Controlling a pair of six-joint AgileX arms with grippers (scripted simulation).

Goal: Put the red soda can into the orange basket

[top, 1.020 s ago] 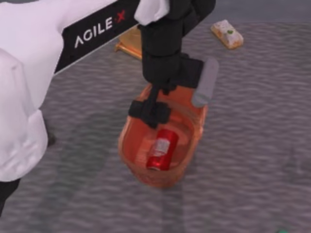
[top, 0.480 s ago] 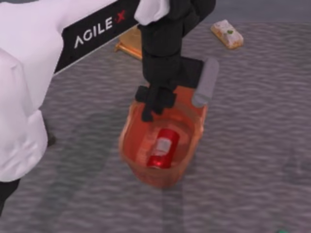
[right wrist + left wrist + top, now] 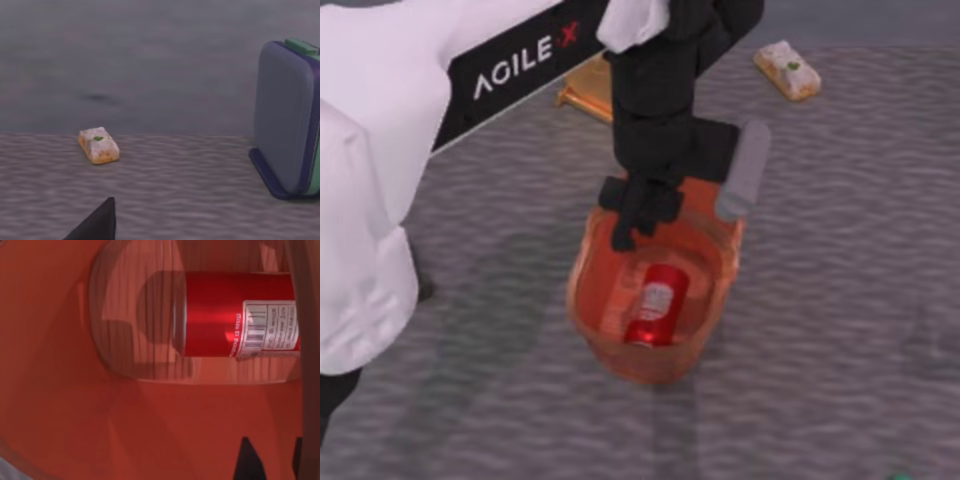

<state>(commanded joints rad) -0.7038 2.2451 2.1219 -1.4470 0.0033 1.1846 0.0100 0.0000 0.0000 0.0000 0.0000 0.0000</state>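
The red soda can [image 3: 655, 303] lies on its side on the ribbed bottom of the orange basket [image 3: 578, 300], near the table's middle. My left gripper [image 3: 635, 215] hangs over the basket's far end, just above and apart from the can, open with nothing between its fingers. In the left wrist view the can [image 3: 225, 315] shows its barcode label, the basket's orange wall [image 3: 75, 415] fills the picture, and the left gripper [image 3: 272, 457] shows two dark tips standing apart. My right gripper [image 3: 100, 225] is parked out of the top view.
A golden plate [image 3: 588, 92] sits behind the basket, partly under my left arm. A small frosted bread piece [image 3: 787, 70] lies at the far right, also seen as the bread piece [image 3: 98, 145]. A blue-grey case [image 3: 287, 120] stands upright in the right wrist view.
My left gripper lifted away from the can towards the basket's far end, then stayed still. The can stays lying in the basket.
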